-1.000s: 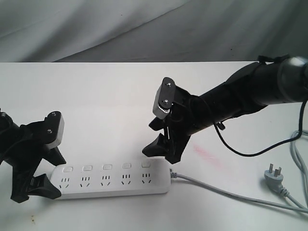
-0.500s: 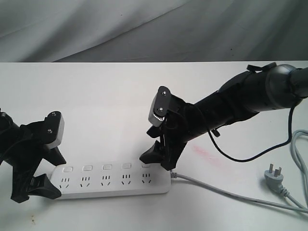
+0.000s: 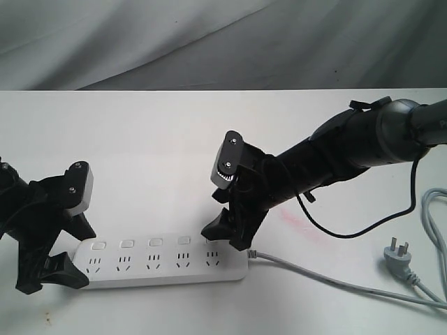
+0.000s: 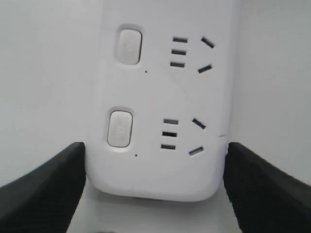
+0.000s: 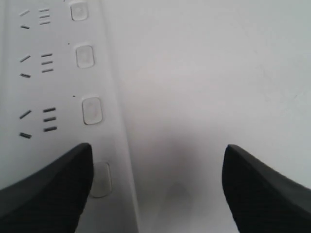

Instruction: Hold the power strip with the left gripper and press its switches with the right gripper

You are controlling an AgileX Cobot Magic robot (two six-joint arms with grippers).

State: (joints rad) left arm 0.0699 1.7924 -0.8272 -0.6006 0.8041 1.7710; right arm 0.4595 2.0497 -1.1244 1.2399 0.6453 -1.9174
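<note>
The white power strip (image 3: 160, 269) lies along the table's front. My left gripper (image 3: 78, 255) straddles its left end. In the left wrist view its black fingers (image 4: 53, 179) touch both long sides of the power strip (image 4: 155, 97), so it is shut on it. The switches (image 3: 155, 243) run in a row above the sockets. My right gripper (image 3: 227, 236) hangs open over the strip's right end. One of its fingertips (image 5: 53, 189) partly covers the last switch (image 5: 101, 178), and the other is over bare table.
The grey cord (image 3: 335, 279) runs right from the strip to a plug (image 3: 398, 255) lying on the table. A faint pink smear (image 3: 300, 227) marks the table behind the cord. A black cable (image 3: 349, 230) droops under the right arm. Grey cloth (image 3: 209, 42) hangs behind the table.
The right gripper has come down and to the left, from above the strip's right end to just over its last switch. The left gripper and the strip have not moved.
</note>
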